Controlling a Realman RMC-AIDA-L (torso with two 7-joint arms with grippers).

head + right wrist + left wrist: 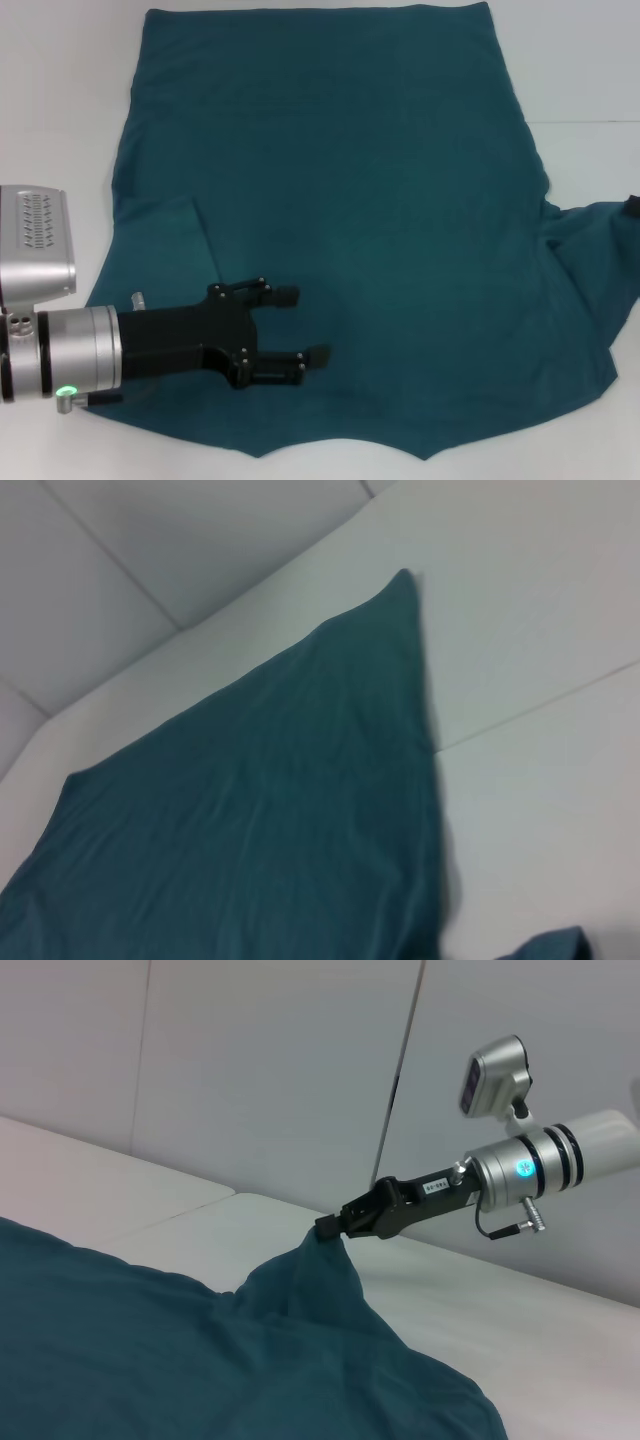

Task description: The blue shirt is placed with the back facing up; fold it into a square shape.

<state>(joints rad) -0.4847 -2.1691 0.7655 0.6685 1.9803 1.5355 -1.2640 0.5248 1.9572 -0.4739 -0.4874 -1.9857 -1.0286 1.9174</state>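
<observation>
The blue shirt [360, 220] is lying spread across the white table [60, 100], its left sleeve folded inward. The left gripper [305, 325] is hovering over the shirt's near-left part, fingers parted wide and holding nothing. The right gripper [335, 1224] is pinching the right sleeve at the table's right side, lifting it into a peak.

A plain white, matte tabletop [580, 60] is seen filling the work area, with a thin seam [585, 122] run across it on the right – looks like two panels butted together. Behind it, a pale grey panelled wall [250, 1070] is shown, split by a dark vertical joint [400, 1080]. Everything is lit softly and evenly – only faint shadows are cast.
</observation>
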